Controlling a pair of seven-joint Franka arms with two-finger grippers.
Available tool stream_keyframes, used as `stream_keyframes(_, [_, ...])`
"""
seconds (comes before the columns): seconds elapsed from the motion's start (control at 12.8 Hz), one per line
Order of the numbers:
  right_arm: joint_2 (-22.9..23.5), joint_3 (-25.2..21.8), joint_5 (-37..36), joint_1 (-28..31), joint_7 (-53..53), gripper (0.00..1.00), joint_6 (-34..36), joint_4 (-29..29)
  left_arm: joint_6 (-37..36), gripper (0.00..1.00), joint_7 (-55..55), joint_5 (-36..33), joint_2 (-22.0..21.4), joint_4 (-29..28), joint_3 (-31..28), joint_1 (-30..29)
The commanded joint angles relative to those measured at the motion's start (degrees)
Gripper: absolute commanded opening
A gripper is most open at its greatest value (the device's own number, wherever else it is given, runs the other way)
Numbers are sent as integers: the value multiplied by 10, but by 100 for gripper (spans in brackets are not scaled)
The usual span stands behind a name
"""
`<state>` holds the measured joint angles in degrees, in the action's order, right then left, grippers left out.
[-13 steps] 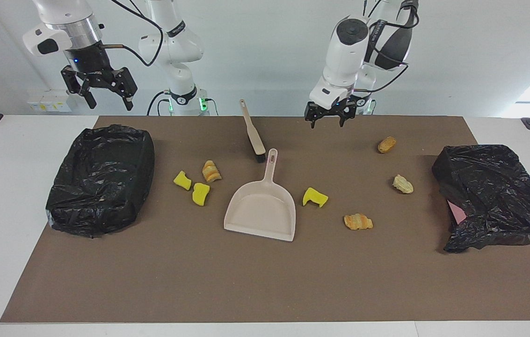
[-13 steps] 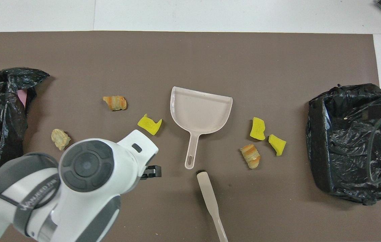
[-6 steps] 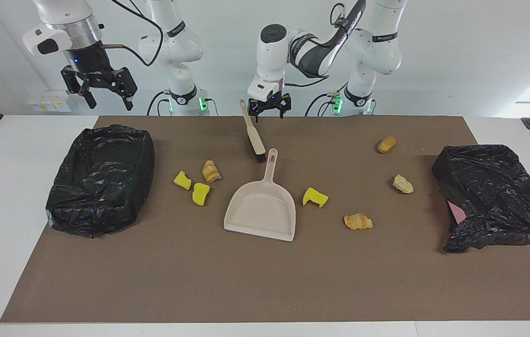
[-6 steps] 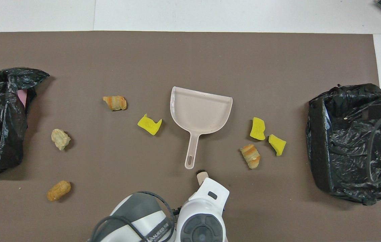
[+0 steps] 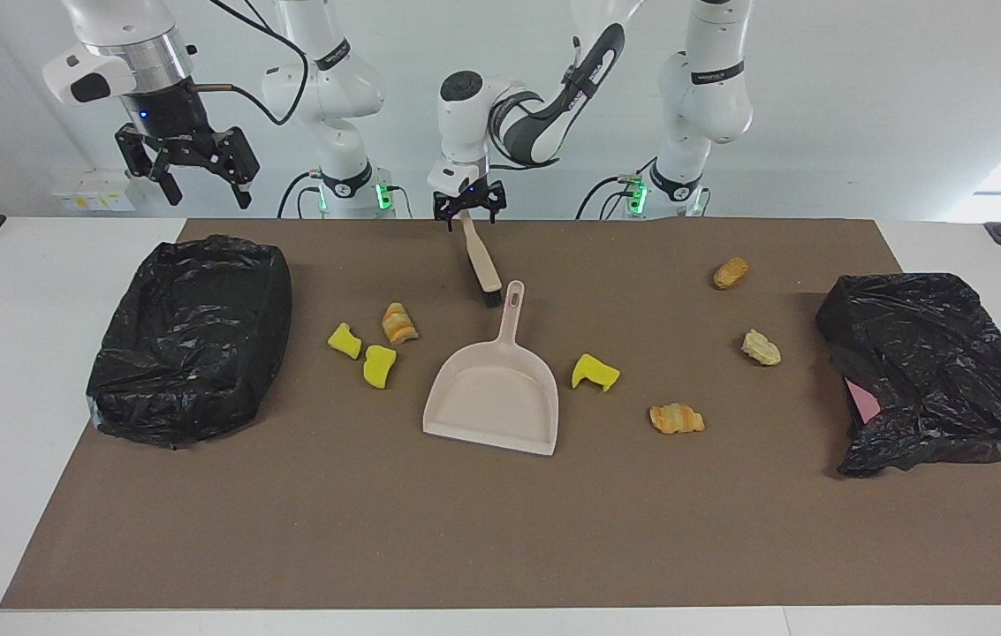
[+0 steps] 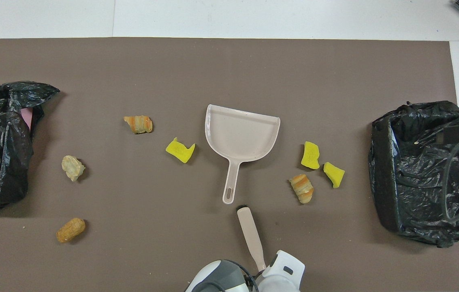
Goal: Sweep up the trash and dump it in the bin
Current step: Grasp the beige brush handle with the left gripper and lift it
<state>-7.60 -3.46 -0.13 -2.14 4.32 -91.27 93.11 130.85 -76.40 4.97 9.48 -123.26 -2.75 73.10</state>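
Now the left gripper (image 5: 467,208) is hanging over the brush (image 5: 479,255) handle's end, jaws spread wide and holding nothing. Waiting up high, the right gripper (image 5: 200,177) is hovering above the bin (image 5: 191,340), jaws also wide and empty. Trash (image 5: 595,372) scraps are lying scattered on the brown mat (image 5: 500,530), on both sides of the dustpan (image 5: 494,396).

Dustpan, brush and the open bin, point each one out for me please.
dustpan (image 5: 493,402), facing view, middle of its pan.
brush (image 6: 249,233), overhead view, on its beige back.
open bin (image 5: 191,331), facing view, on its black liner.
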Motion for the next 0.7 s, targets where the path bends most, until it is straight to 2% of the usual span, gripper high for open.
stream_keyframes(0.0, [-9, 3, 7, 6, -12, 100, 11, 6, 1, 100, -2, 6, -3, 1, -14, 9])
stream_keyframes(0.31, [-9, 3, 7, 6, -12, 100, 11, 6, 1, 100, 6, 6, -12, 0, -14, 3])
stream_keyframes(0.39, [-9, 3, 7, 6, -12, 100, 11, 6, 1, 95, 7, 6, -15, 1, -14, 2])
stream_keyframes(0.47, [-9, 3, 7, 6, -12, 100, 11, 6, 1, 75, 6, 6, -17, 1, -14, 2])
stream_keyframes(0.62, [-9, 3, 7, 6, -12, 100, 11, 6, 1, 21, -1, 6, -20, 1, -14, 2])
